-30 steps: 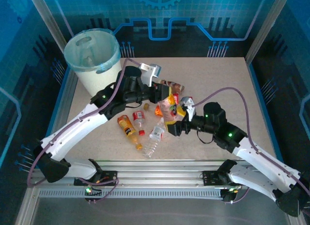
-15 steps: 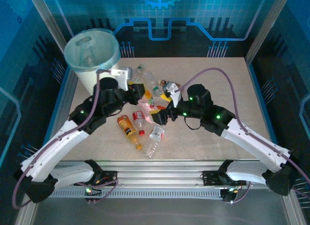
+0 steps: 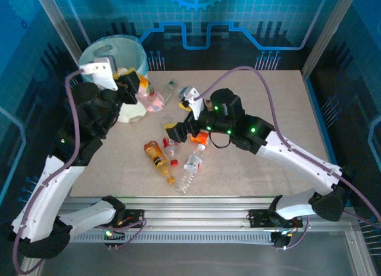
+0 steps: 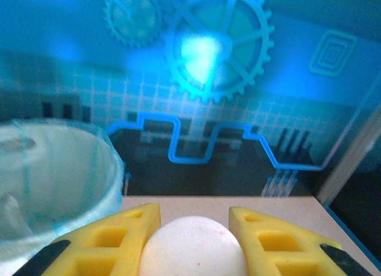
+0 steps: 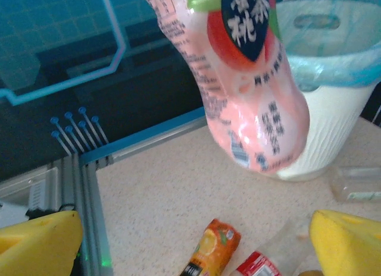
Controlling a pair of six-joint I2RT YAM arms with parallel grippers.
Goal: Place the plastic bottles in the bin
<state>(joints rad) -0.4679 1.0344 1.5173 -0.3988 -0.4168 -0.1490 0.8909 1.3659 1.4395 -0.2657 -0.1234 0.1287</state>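
Left hand [image 3: 132, 85] lifted from tabletop [image 3: 268, 97] to bin [image 3: 122, 41], clamped on pink bottle [image 3: 149, 99], which hangs just outside the rim's right side. Right hand [image 3: 184, 135] spread empty.

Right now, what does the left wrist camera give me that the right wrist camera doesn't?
Left wrist: the left gripper shut on the pink bottle's pale rounded end. Right wrist: that bottle's pink labelled body hanging in front of the bin, the right gripper open, and an orange bottle lying on the table. Both: the bin.
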